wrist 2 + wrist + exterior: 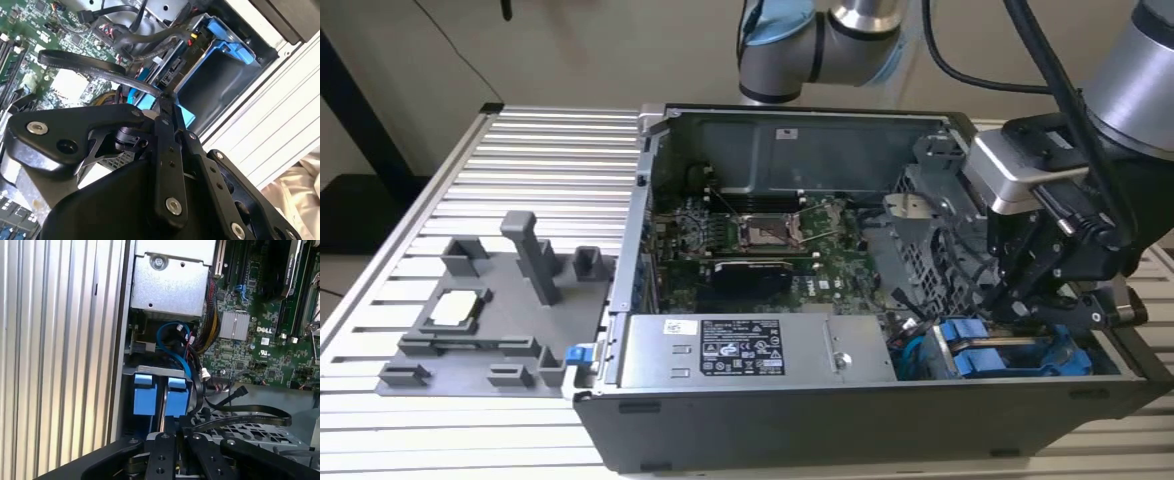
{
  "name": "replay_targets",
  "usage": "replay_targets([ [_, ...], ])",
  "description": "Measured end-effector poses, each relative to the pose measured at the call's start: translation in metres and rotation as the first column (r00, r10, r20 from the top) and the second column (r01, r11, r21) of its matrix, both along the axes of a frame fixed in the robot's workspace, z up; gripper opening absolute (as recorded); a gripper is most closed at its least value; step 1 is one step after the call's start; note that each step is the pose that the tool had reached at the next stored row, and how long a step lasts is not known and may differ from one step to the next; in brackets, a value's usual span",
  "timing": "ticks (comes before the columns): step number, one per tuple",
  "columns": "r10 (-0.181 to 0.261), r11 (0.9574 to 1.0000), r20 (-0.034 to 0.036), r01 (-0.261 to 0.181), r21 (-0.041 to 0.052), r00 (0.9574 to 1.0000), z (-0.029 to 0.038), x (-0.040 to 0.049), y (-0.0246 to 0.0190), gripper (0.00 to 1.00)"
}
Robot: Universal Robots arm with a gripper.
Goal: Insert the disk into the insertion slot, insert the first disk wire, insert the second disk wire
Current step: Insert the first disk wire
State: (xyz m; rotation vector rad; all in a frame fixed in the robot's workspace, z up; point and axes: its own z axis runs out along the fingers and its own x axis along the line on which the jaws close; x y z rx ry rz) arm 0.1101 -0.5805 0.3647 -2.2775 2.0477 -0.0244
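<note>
The disk's bright blue carrier (987,358) sits inside the insertion slot (1094,345) at the open computer case's front corner, on the exterior view's right. Its two blue end tabs (145,395) face outward; the drive body itself is hidden. My gripper (1030,312) hangs just above that bay. In both wrist views its black fingers (165,125) are drawn together at the blue tabs, pinching the end of a flat black disk wire (85,62) that loops away over the motherboard (250,415). A thin blue cable (172,342) curls beside the bay.
A silver labelled power-supply box (754,350) lies beside the bay. The green motherboard (761,235) and a perforated metal cage (921,245) fill the case's middle. A grey fixture block (480,310) stands on the slatted aluminium table (520,150) at the exterior view's left.
</note>
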Motion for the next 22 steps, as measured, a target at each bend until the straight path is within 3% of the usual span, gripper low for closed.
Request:
replay_targets([
  [1,0.000,1.0000,-0.0035,0.000,-0.0096,1.0000,-0.0001,0.0006,0.0001,0.16],
  [2,0.000,0.9998,-0.0119,0.000,-0.0191,0.9999,-0.0002,0.0016,0.0003,0.16],
  [5,-0.001,0.9992,-0.0477,-0.001,-0.0412,0.9989,-0.0003,0.0045,0.0012,0.16],
  [6,-0.001,0.9989,-0.0527,-0.001,-0.0477,0.9986,-0.0004,0.0049,0.0021,0.16],
  [11,-0.002,0.9989,-0.0529,-0.001,-0.0478,0.9986,-0.0004,0.0050,0.0022,0.16],
  [13,-0.001,0.9991,-0.0529,-0.001,-0.0413,0.9986,0.0014,0.0050,0.0022,0.16],
  [19,-0.001,0.9996,-0.0529,-0.001,-0.0278,0.9986,0.0163,0.0000,0.0022,0.16],
  [21,-0.001,0.9997,-0.0529,-0.001,-0.0226,0.9986,0.0169,-0.0004,0.0022,0.16],
  [22,0.001,0.9999,-0.0525,-0.001,-0.0110,0.9986,0.0171,-0.0004,0.0021,0.16],
])
